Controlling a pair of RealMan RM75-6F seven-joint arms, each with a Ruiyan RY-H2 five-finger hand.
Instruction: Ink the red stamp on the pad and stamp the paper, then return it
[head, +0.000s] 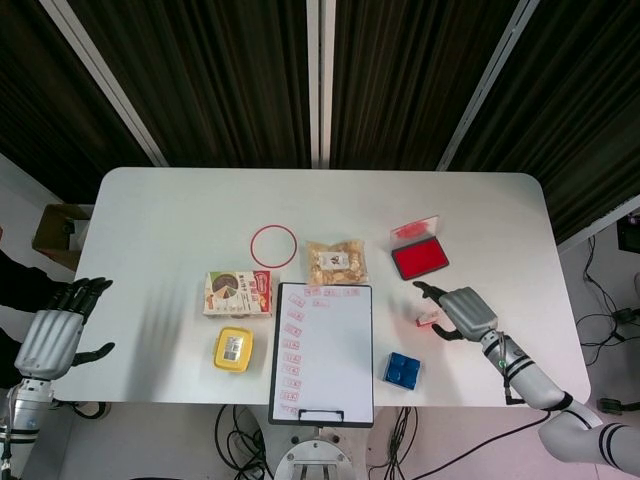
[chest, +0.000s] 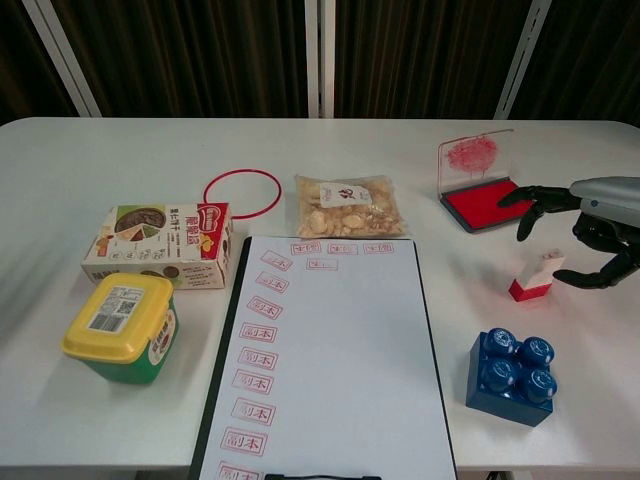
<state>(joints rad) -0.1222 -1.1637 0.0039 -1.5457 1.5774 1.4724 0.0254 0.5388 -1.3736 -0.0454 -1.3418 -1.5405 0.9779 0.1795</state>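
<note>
The red stamp (chest: 534, 277) stands on the table right of the clipboard, red base down and white top slightly tilted; in the head view the stamp (head: 429, 320) shows beside my right hand. My right hand (chest: 588, 225) (head: 463, 310) hovers just right of it with fingers spread, holding nothing. The open red ink pad (chest: 482, 195) (head: 418, 257) lies behind the stamp. The white paper (chest: 330, 350) (head: 325, 345) on the clipboard carries several red imprints along its left and top. My left hand (head: 55, 335) hangs open off the table's left edge.
A blue brick (chest: 512, 375) sits in front of the stamp. A snack bag (chest: 345, 205), a red ring (chest: 242, 192), a carton (chest: 165, 243) and a yellow-lidded tub (chest: 122, 325) lie left of and behind the clipboard.
</note>
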